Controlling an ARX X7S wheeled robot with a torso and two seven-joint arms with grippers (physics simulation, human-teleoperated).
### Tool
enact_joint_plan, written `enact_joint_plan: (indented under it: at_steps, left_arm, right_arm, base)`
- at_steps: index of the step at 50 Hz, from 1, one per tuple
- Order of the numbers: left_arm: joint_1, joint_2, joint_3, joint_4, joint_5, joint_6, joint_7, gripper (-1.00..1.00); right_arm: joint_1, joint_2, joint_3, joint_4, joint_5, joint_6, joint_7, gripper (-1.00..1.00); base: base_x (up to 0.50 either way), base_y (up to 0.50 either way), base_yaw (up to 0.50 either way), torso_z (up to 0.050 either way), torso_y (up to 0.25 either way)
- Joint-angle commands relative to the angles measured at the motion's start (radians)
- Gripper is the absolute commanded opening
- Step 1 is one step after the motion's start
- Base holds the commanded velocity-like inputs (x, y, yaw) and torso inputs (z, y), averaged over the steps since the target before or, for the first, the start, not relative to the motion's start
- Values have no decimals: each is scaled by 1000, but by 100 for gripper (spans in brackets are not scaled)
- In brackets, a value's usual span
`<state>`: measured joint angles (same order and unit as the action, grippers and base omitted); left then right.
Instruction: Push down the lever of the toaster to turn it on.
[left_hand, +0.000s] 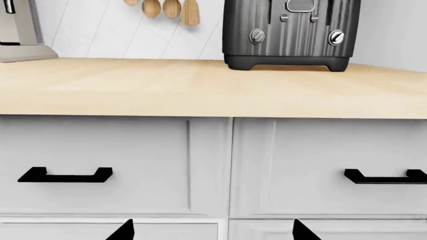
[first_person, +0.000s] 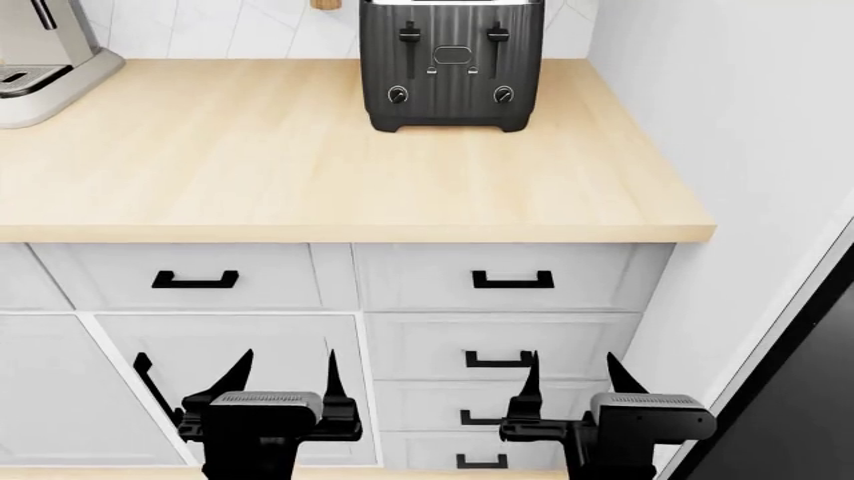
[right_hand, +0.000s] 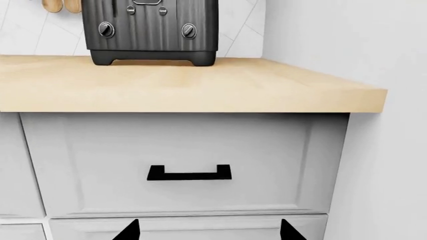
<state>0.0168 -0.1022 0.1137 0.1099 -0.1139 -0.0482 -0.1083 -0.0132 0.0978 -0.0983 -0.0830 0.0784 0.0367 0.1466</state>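
Note:
The black ribbed toaster stands at the back of the wooden counter, near the right wall. Its front carries two small black tab levers, left lever and right lever, both high in their slots, with two round dials below. The toaster also shows in the left wrist view and the right wrist view. My left gripper and right gripper are both open and empty, low in front of the drawers, far below and in front of the toaster.
A silver coffee machine stands at the counter's back left. Wooden spoons hang on the tiled wall. White drawers with black handles sit under the counter's front edge. A white wall closes the right side.

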Motion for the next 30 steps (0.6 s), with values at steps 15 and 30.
enact_joint_plan:
  at_steps: [15,30]
  left_arm:
    - [-53,-82,-23,284,-98,-298,-43,100]
    - [-210,-146,-68,493,-174,-614,-83,100]
  right_arm:
    - [79,86,-22,-354,-23,474,66,100]
    - [314,129,10,-512,-1,928,53,100]
  base:
    - [0,0,0,50,0]
    - [0,0,0,47,0]
